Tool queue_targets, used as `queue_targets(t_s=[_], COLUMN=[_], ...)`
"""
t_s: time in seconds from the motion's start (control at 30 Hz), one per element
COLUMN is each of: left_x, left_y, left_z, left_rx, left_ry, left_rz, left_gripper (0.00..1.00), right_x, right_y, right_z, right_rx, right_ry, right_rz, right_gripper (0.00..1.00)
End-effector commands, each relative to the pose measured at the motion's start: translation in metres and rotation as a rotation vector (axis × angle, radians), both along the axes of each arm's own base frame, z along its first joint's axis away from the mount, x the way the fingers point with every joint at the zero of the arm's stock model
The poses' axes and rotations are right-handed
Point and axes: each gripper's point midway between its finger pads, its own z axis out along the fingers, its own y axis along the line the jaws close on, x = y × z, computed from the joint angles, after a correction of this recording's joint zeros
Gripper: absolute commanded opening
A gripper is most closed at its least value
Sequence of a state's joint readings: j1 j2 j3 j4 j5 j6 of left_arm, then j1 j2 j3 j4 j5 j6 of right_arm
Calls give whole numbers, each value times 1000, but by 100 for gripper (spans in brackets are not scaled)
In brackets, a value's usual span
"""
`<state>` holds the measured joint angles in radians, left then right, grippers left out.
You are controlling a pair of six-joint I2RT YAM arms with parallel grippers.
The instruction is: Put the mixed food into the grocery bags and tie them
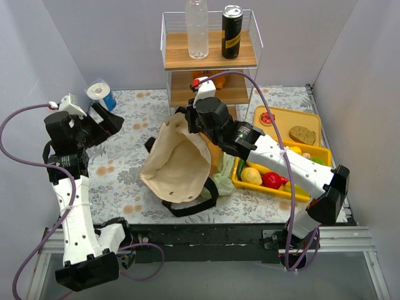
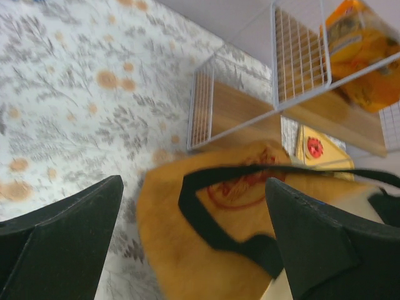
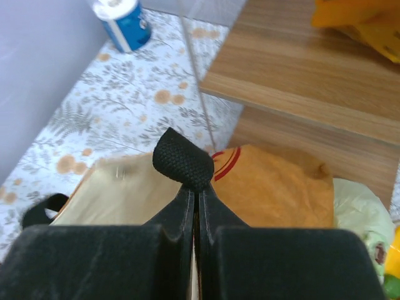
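Brown bag (image 1: 178,164) open; R gripper (image 3: 186,169) pinched shut on its far rim, L gripper (image 2: 194,184) spread wide, left of it. Mixed food (image 1: 252,175) unbagged in yellow tray (image 1: 315,149) right of bag; next, prob. L picks a piece.

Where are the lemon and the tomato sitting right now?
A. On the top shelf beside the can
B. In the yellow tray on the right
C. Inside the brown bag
B: the lemon and tomato lie in the yellow tray, right of the brown bag; the top shelf holds only a bottle and a can.
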<state>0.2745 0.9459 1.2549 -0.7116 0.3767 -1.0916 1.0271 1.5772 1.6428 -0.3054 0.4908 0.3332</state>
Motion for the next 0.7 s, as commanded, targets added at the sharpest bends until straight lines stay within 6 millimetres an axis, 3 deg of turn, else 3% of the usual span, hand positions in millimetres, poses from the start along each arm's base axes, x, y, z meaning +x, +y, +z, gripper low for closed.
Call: queue_targets(t_s=[0.0,0.1,0.17,0.23,0.37,0.53,0.67], left_x=[-32,-47,-56,-62,-72,-65,-68], left_y=[-37,-64,-75,-79,-89,-77,-91], left_z=[5,0,-22,-45,-59,-78,-97], left_rx=[-73,-79,-61,-33,-9,49,37], left_ry=[-39,-36,-6,43,74,145,215], left_rz=[-140,-271,-328,-352,-403,-321,-386], left_gripper=[98,98,98,98,98,98,98], right_x=[16,26,31,37,45,49,53], right_y=[-22,-29,-30,-32,-34,-32,-31], right_z=[16,8,4,2,0,3,3], right_rx=[77,59,48,44,33,47,43], right_ry=[-24,-19,-19,-21,-20,-19,-23], right_rz=[-83,-118,-132,-147,-160,-148,-148], right_gripper=[1,1,1,1,1,1,1])
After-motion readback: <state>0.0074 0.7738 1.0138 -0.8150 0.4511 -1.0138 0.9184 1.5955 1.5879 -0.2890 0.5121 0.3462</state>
